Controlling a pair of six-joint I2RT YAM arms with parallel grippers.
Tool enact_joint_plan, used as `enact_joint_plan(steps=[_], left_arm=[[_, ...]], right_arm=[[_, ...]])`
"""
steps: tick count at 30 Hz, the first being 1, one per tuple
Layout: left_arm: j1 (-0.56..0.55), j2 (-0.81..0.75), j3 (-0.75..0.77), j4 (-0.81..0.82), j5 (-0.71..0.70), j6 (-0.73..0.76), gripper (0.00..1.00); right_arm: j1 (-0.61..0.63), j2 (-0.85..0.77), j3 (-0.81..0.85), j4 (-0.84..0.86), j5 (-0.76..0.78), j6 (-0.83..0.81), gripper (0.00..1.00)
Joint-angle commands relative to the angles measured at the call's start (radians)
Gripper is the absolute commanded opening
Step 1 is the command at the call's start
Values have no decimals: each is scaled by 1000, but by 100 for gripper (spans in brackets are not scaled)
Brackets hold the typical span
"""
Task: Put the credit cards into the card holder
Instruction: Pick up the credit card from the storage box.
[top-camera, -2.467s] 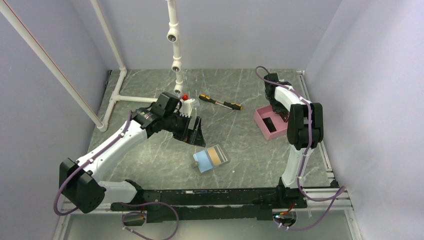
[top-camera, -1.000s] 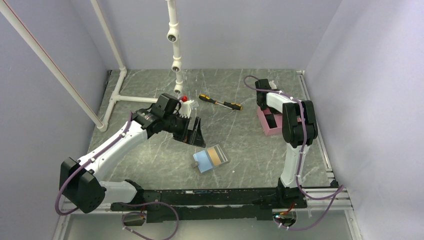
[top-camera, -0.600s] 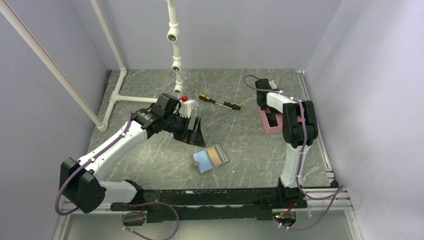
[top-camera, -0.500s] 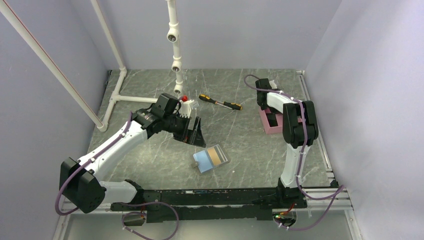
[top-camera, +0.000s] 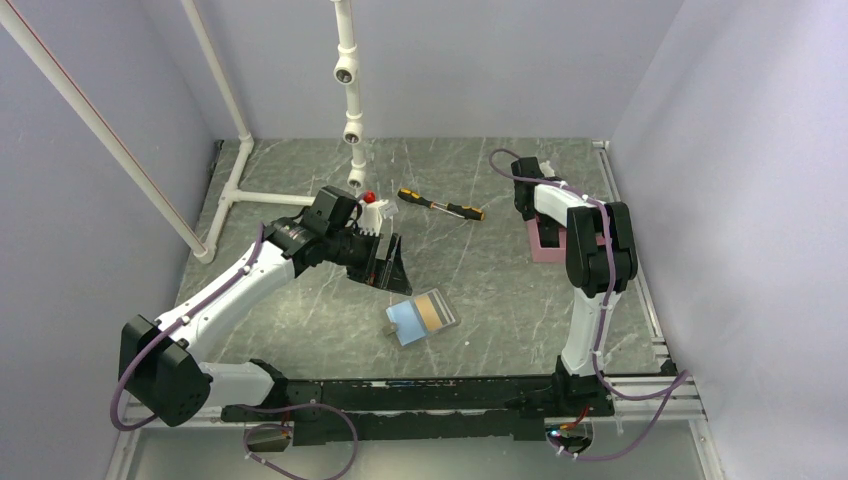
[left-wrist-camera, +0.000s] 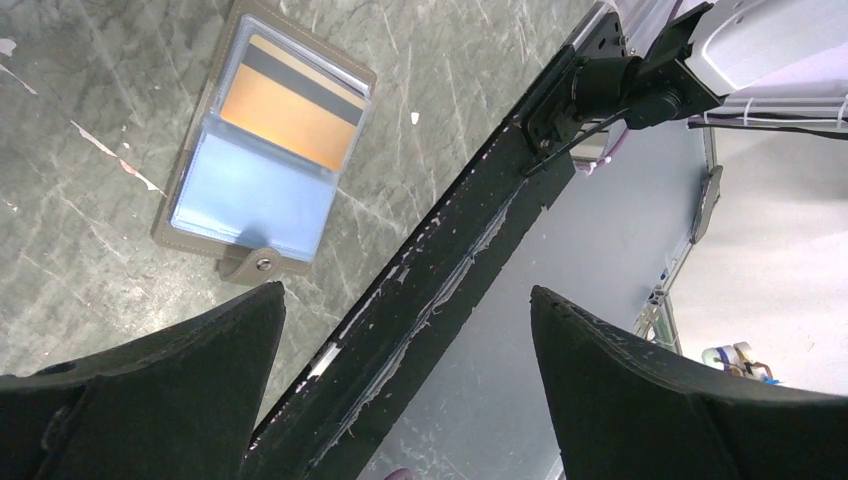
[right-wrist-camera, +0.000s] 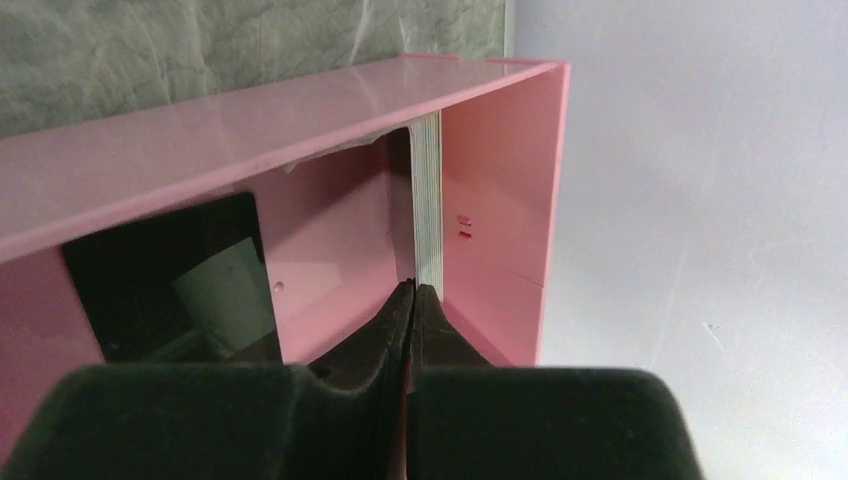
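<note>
The card holder (top-camera: 422, 317) lies open on the table, light blue inside, with an orange card (left-wrist-camera: 290, 110) in its pocket; it also shows in the left wrist view (left-wrist-camera: 255, 200). My left gripper (top-camera: 390, 265) hangs open and empty just up-left of it (left-wrist-camera: 405, 290). My right gripper (top-camera: 535, 212) reaches into the pink tray (top-camera: 548, 245) and is shut at the edge of a stack of credit cards (right-wrist-camera: 427, 200) standing against the tray wall. A thin card edge seems pinched between its fingers (right-wrist-camera: 413, 290). A dark card (right-wrist-camera: 130, 265) lies in the tray.
A yellow-and-black screwdriver (top-camera: 440, 205) lies behind the middle of the table. White pipes (top-camera: 350, 100) stand at the back left, with a small red-capped white piece (top-camera: 372, 200) beside the left arm. The pink tray wall (right-wrist-camera: 250, 120) is close around the right fingers.
My right gripper has turned and moved a little at the tray and closed at the card stack. The tray has shifted and now looks narrower. The left arm has not moved.
</note>
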Motion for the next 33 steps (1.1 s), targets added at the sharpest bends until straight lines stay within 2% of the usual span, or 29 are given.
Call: enact_joint_plan(steps=[1,10,12,17,23,33], left_arm=[[6,-21,-4,29,34,-7,99],[6,-15,-11,41,65,-23,99],[6,-13,-12,44,71,-30,99],[7,-9,-6,43,92,-42,99],[7,-1,-2,60,111,-75,98],[0,34,-51,229,171,-249,93]], right_arm=[[-5,-81,33,-110,-20,105,0],[-22,-194,53,-241,-151,307,0],[-47,-220,62,-268,-247,379,0],[-125,-300,17,-219,-556,428,0],[-186,-305,-1,-209,-784,466,0],[-191,-340,-129,-79,-1215,531,0]])
